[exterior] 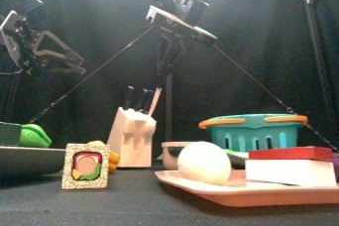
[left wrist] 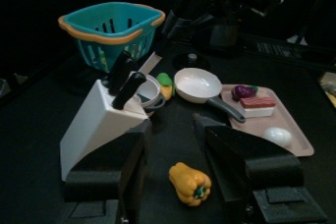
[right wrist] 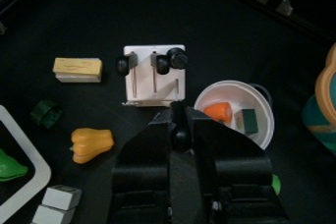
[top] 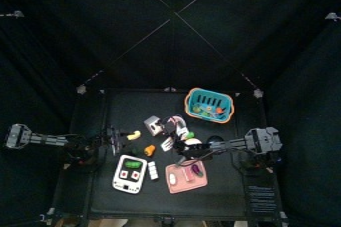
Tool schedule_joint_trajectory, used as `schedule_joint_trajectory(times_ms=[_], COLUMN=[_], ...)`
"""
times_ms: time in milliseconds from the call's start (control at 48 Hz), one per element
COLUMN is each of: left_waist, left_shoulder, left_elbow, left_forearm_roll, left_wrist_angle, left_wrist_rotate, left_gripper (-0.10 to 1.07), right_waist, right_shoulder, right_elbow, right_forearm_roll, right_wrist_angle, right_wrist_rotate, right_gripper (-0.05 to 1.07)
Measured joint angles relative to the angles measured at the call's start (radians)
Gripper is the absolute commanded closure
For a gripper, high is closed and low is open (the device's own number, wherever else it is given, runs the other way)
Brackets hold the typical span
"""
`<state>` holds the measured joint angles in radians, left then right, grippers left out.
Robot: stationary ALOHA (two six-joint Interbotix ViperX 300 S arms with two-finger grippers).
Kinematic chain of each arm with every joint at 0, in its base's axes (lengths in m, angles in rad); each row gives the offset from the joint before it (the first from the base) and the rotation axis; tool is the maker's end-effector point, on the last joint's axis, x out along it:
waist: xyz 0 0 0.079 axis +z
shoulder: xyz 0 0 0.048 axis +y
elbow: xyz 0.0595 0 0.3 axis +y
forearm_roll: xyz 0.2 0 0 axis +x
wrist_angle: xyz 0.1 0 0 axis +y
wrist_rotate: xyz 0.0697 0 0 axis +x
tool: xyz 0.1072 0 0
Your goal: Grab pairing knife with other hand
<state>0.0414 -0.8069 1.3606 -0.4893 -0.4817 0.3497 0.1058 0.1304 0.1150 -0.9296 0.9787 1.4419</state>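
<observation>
Fingers of the right gripper (right wrist: 182, 135) pinch a paring knife (right wrist: 180, 122) above the knife block (right wrist: 153, 75).
Left fingers (left wrist: 100, 169) spread; white wedge-shaped block holds black-handled knives; ribbed teal basket (left wrist: 113, 27) nearby.

No readable text — no labels, no numbers.

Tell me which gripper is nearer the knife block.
Right. The right gripper hangs just above the knife block, while the left gripper sits back from the block, open, with the yellow pepper on the table beyond its jaws.

top straight down, far; front level, near; wrists share knife block (left wrist: 108, 120).
</observation>
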Motion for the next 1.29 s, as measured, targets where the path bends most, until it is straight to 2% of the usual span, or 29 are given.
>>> schedule_joint_trajectory(times_ms=[292, 458, 708, 854, 979, 1125, 1292], left_waist=[0.006, 0.015, 0.015, 0.014, 0.011, -0.009, -0.052], left_shoulder=[-0.002, -0.002, 0.000, -0.002, -0.002, -0.002, 0.000], left_elbow=[0.000, 0.000, 0.000, 0.000, 0.000, 0.000, -0.015], left_forearm_roll=[0.000, 0.000, 0.005, 0.044, 0.130, 0.218, 0.258], left_wrist_angle=[0.000, 0.002, 0.000, 0.000, 0.000, 0.000, 0.000], left_wrist_rotate=[0.003, 0.003, 0.005, 0.005, 0.002, -0.002, -0.003], left_gripper=[0.19, 0.19, 0.19, 0.19, 0.19, 0.19, 0.19], right_waist=[0.049, 0.091, 0.172, 0.229, 0.275, 0.319, 0.334], right_shoulder=[-0.043, -0.064, -0.135, -0.193, -0.247, -0.331, -0.423], right_elbow=[0.000, 0.000, 0.066, 0.144, 0.232, 0.368, 0.523], right_forearm_roll=[-0.025, -0.049, -0.114, -0.156, -0.216, -0.325, -0.437], right_wrist_angle=[0.003, 0.052, 0.107, 0.106, 0.106, 0.087, 0.009], right_wrist_rotate=[0.005, 0.002, 0.011, 0.055, 0.132, 0.265, 0.380], right_gripper=[0.63, 0.63, 0.63, 0.63, 0.63, 0.63, 0.63])
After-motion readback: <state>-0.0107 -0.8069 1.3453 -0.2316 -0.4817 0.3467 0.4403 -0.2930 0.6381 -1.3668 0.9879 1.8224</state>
